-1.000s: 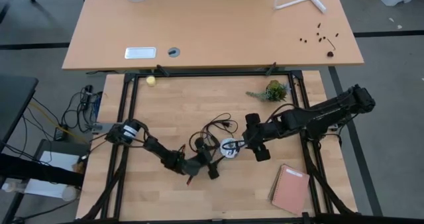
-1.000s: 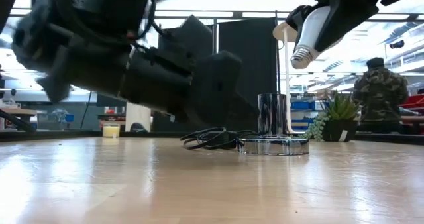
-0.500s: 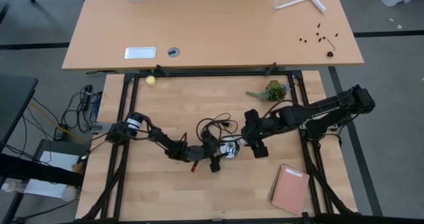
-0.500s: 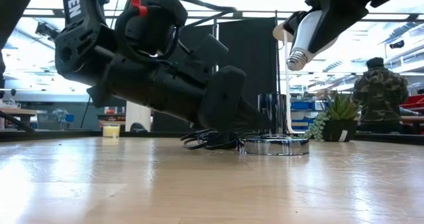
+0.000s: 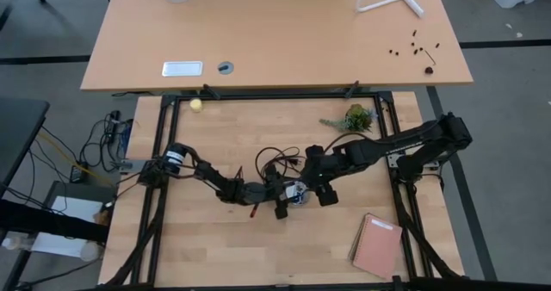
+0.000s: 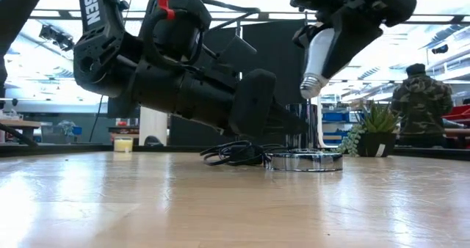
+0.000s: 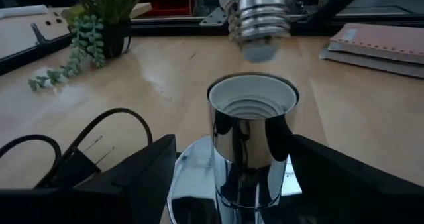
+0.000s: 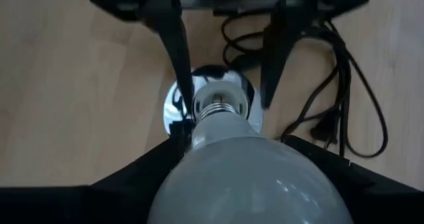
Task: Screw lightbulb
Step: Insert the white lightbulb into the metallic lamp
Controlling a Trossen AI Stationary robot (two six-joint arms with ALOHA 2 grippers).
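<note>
Low view: smooth white pear-shaped lightbulb (image 6: pixel 321 48), ribbed grey screw base pointing down, clamped in the right gripper (image 6: pixel 323 39) and tilted, hanging just above the polished chrome socket (image 6: pixel 302 128); not touching it. Socket: a shiny upright cylinder on a flat round mirror-bright base disc (image 6: pixel 304 161), resting on the pale, grainy wooden table (image 6: pixel 220 204). Glossy black cord (image 6: pixel 233 153) coiled beside the disc.

Left wrist view: open mouth of the socket (image 7: pixel 252 98) with fine threads inside, chrome wall reflecting the surroundings; bulb's threaded metal base (image 7: pixel 260 22) directly above and a little behind the rim. Blunt matte black fingers (image 7: pixel 132 174) of the left gripper (image 7: pixel 242 177) spread wide on either side of the socket, around it, contact not discernible.

Right wrist view: rounded frosted glass of the bulb (image 8: pixel 248 174) filling the space between the right gripper's dark fingers (image 8: pixel 136 177), gripped on both sides.

High view: both grippers meeting at mid-table; spiky green plant (image 5: pixel 355 118), flat pinkish notebook (image 5: pixel 377 245) and small yellowish cylinder (image 5: pixel 196 105) lying well apart.
</note>
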